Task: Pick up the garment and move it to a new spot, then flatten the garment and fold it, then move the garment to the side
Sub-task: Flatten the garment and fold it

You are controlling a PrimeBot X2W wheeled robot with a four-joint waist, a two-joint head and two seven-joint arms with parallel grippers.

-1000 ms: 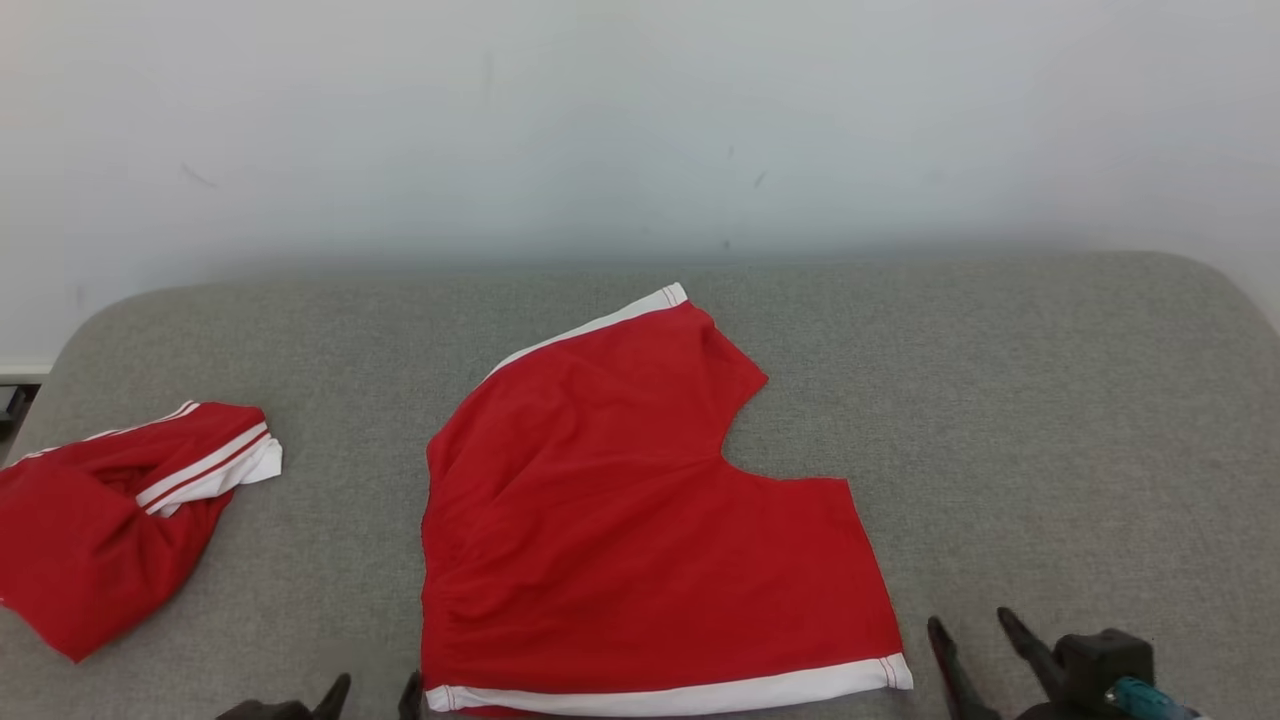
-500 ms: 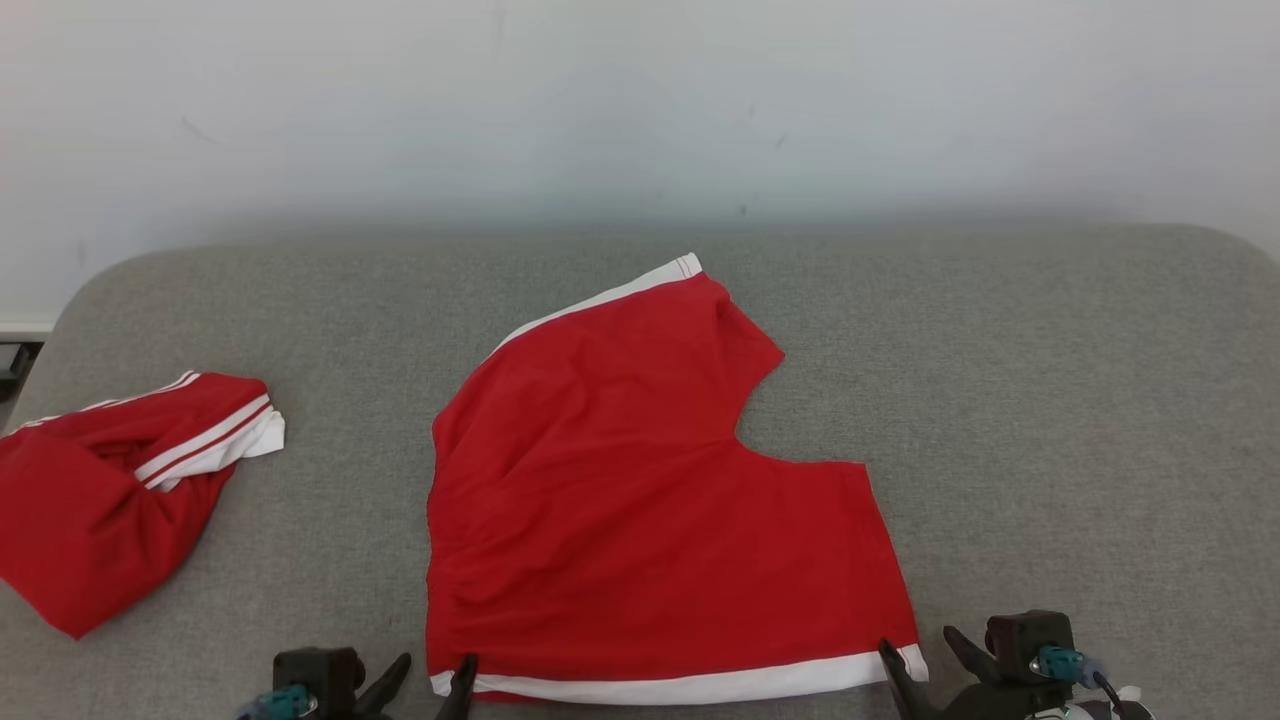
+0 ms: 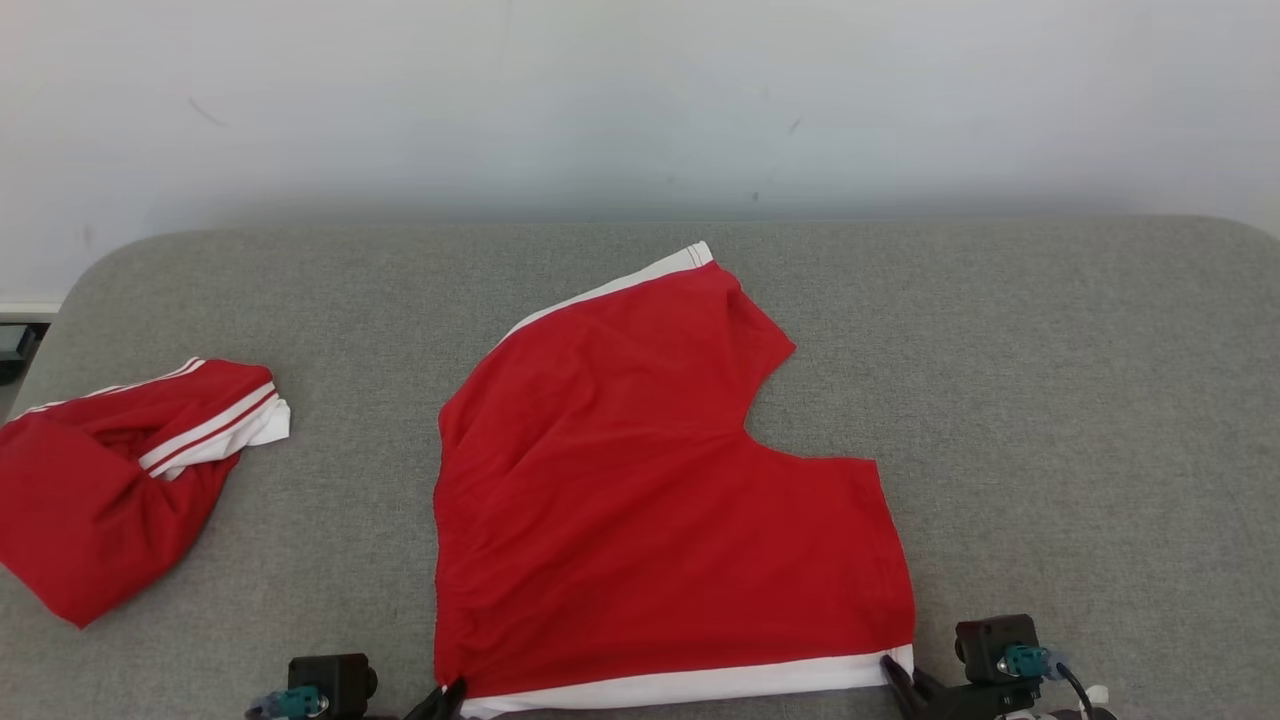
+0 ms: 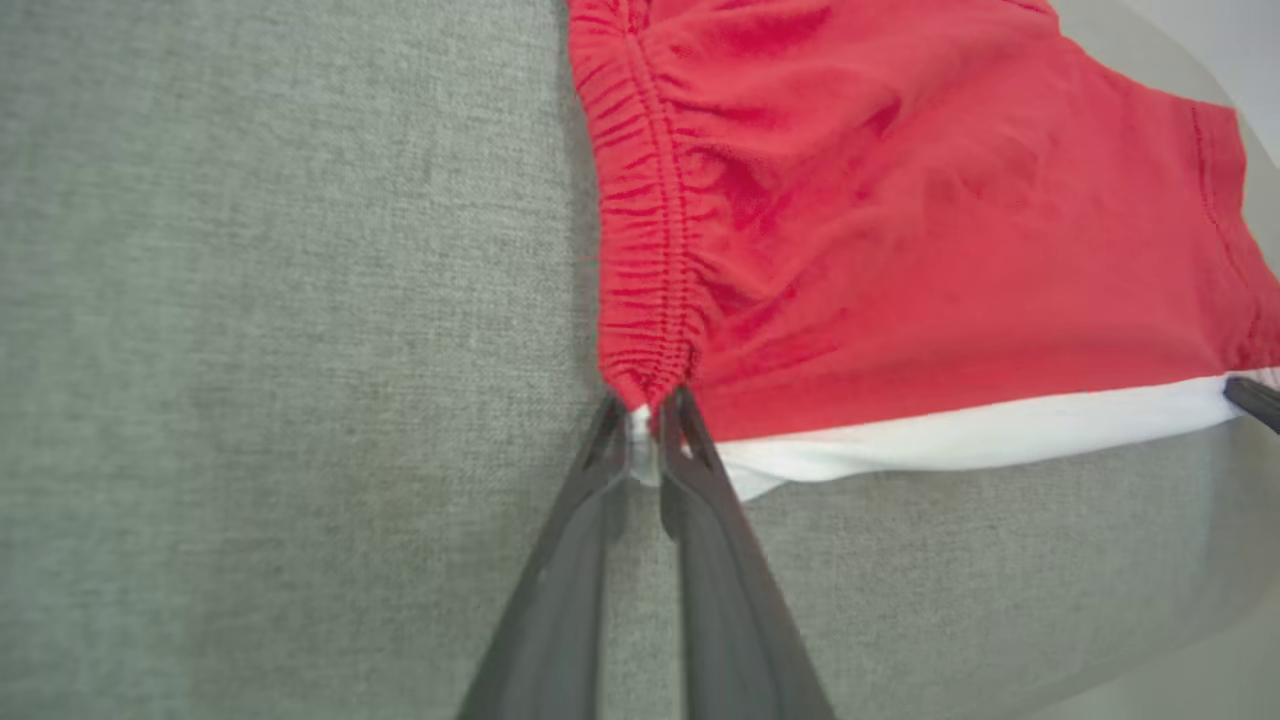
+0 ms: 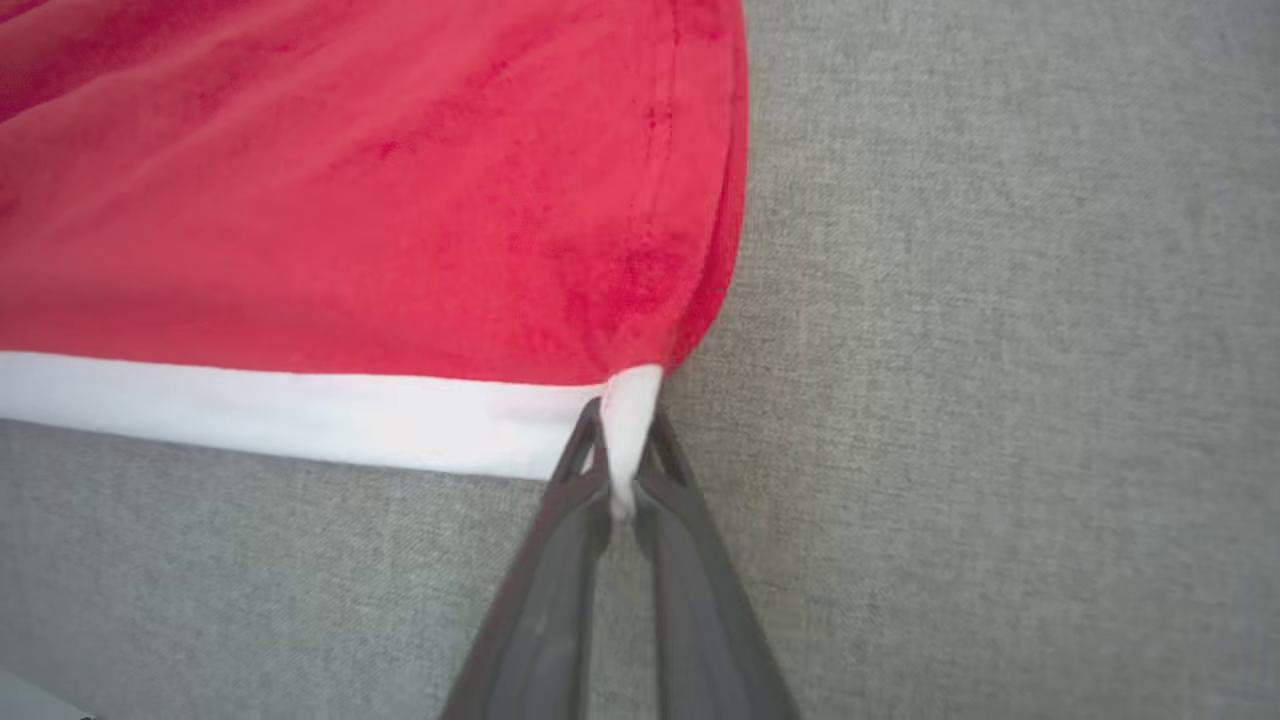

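The garment (image 3: 650, 500) is a pair of red shorts with white hem bands, spread flat in the middle of the grey cushioned surface (image 3: 1050, 400). My left gripper (image 3: 450, 695) is shut on its near left corner, where the gathered waistband (image 4: 640, 250) meets the white band. In the left wrist view the left gripper (image 4: 645, 425) pinches that corner between dark fingers. My right gripper (image 3: 893, 668) is shut on the near right corner, and in the right wrist view the right gripper (image 5: 622, 460) clamps the white band (image 5: 300, 410) at its tip.
A second red garment with white stripes (image 3: 110, 480) lies crumpled at the left edge of the surface. A pale wall (image 3: 640, 100) rises behind. Bare grey fabric stretches to the right and behind the shorts.
Both grippers have moved in to the near corners of the shorts and shut on them; before, they stood open beside the hem. The camera has tilted slightly.
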